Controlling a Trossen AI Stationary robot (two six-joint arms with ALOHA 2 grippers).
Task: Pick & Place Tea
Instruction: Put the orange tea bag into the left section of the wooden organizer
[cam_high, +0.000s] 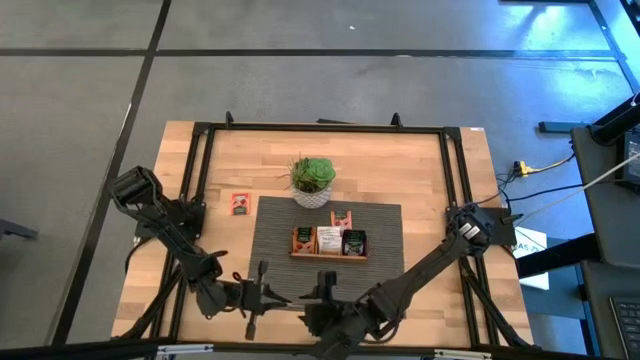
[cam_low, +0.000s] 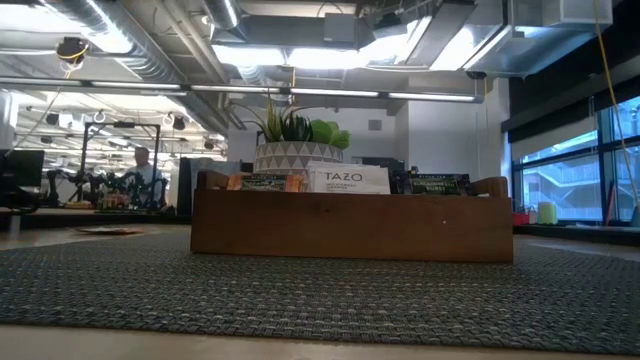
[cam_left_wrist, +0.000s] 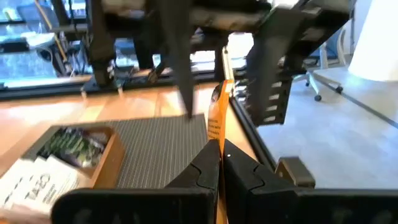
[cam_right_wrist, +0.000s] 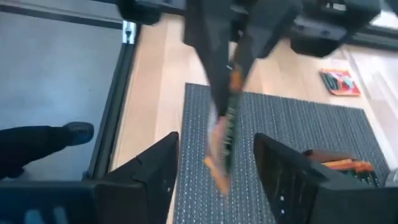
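Observation:
My left gripper (cam_high: 262, 296) is near the table's near edge, shut on a small orange tea sachet (cam_left_wrist: 216, 115). My right gripper (cam_high: 322, 290) faces it from the right and is open. Its fingers (cam_right_wrist: 163, 163) stand on either side of the sachet (cam_right_wrist: 225, 134) with gaps showing. The wooden tray (cam_high: 328, 255) sits on the grey mat (cam_high: 275, 235) and holds several sachets (cam_high: 329, 240). One sachet (cam_high: 342, 217) lies on the mat behind the tray. Another sachet (cam_high: 240, 204) lies on the bare wood to the left. My left gripper pinches the orange sachet by one end (cam_left_wrist: 217, 138) between its two fingers. The fingers come level from the table's left. The sachet stands edge-on, sticks out past the fingertips toward the right gripper, and is lifted clear of the table.
A plant in a white patterned pot (cam_high: 313, 182) stands at the mat's far edge, behind the tray. A black frame (cam_high: 196, 160) runs around the table top. Bare wood lies left and right of the mat. The room beyond holds desks and a person (cam_low: 143, 165).

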